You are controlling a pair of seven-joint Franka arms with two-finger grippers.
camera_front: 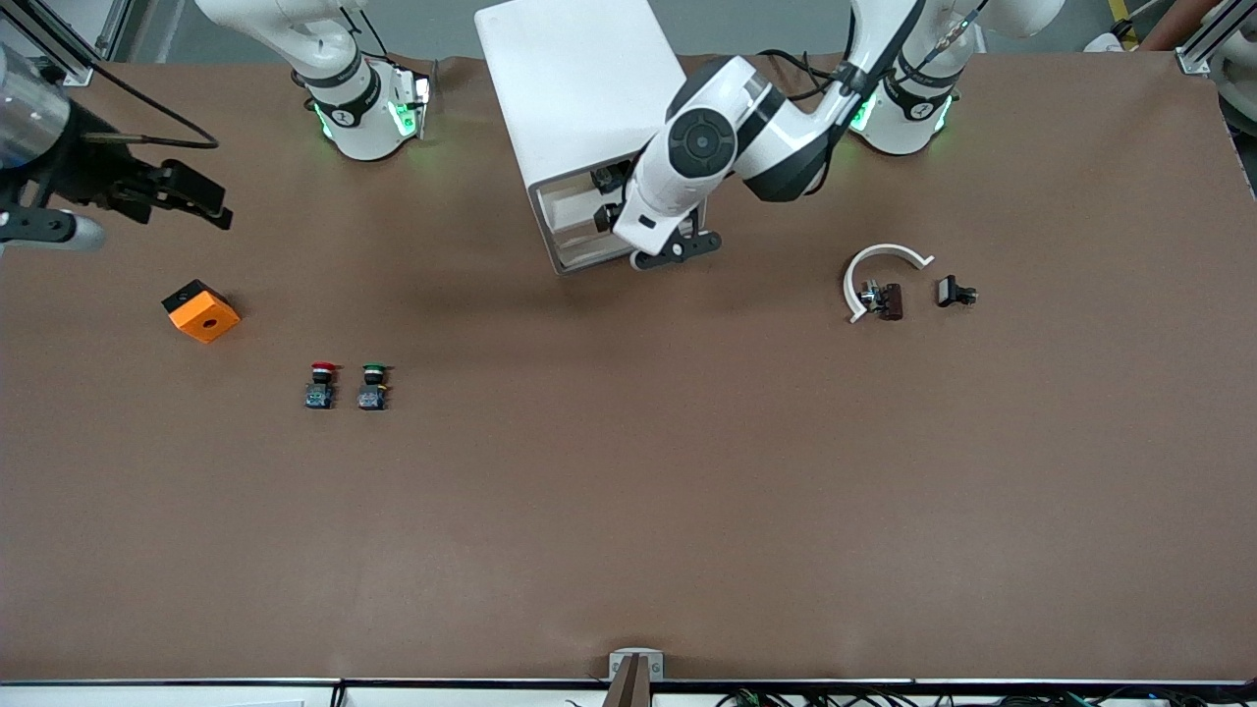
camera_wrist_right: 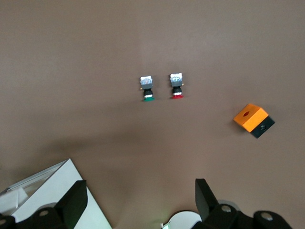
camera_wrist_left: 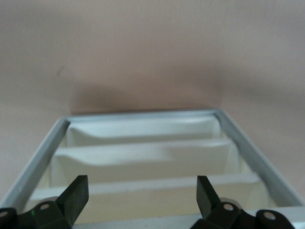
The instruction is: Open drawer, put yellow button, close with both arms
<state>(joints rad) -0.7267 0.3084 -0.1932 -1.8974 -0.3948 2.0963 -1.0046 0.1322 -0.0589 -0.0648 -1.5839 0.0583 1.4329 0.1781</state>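
A brown table (camera_front: 628, 511) fills the front view. A white cabinet (camera_front: 579, 88) stands at its 12 o'clock edge, between the arms' bases. At 9 o'clock, toward the right arm's end, lies an orange box (camera_front: 201, 310). A red button (camera_front: 321, 385) and a green button (camera_front: 373, 385) stand side by side at about 8 o'clock. A white arc (camera_front: 879, 270) with small black parts lies at 2 o'clock. The yellow button shows in no view, so I cannot tell where it is. The left gripper (camera_front: 607, 199) is at the cabinet's grey-framed front (camera_wrist_left: 143, 116), fingers wide apart and empty. The right gripper (camera_front: 201, 196) hangs over the table above the orange box, also wide open and empty.
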